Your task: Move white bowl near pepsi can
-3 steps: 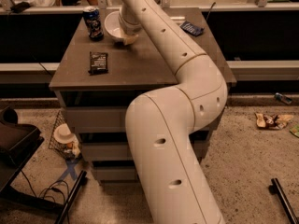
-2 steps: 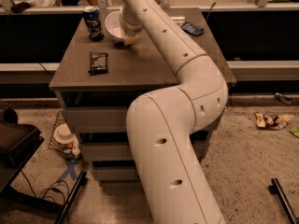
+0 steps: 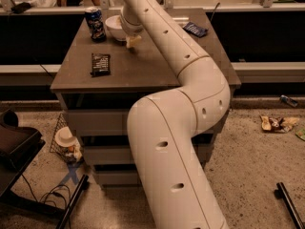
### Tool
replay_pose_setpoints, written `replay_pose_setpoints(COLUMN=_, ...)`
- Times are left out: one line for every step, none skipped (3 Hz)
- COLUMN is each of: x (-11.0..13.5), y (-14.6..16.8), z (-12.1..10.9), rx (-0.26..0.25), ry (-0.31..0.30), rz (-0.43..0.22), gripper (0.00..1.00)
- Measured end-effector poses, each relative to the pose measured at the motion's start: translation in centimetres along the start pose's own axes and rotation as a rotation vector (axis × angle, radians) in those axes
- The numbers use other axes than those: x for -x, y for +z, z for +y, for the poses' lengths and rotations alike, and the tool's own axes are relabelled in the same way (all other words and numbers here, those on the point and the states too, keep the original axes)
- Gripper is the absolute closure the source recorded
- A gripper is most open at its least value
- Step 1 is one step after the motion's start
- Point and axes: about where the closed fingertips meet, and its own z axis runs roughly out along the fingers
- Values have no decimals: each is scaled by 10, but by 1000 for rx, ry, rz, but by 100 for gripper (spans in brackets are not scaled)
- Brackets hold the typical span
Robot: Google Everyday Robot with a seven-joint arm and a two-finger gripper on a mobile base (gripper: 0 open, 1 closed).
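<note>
The white bowl sits on the brown table at its far left, right beside the upright dark blue pepsi can, which stands just to its left. My gripper is low over the table at the bowl's right rim, at the end of the long white arm that reaches across the table from the front. The arm's wrist hides the bowl's right side.
A flat dark snack packet lies on the table's left front. A blue packet lies at the far right. A wire basket with a small cup and litter sit on the floor.
</note>
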Motion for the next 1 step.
replay_pose_setpoints(x=0, y=-5, z=-4, rx=0, ry=0, rz=0, gripper=0)
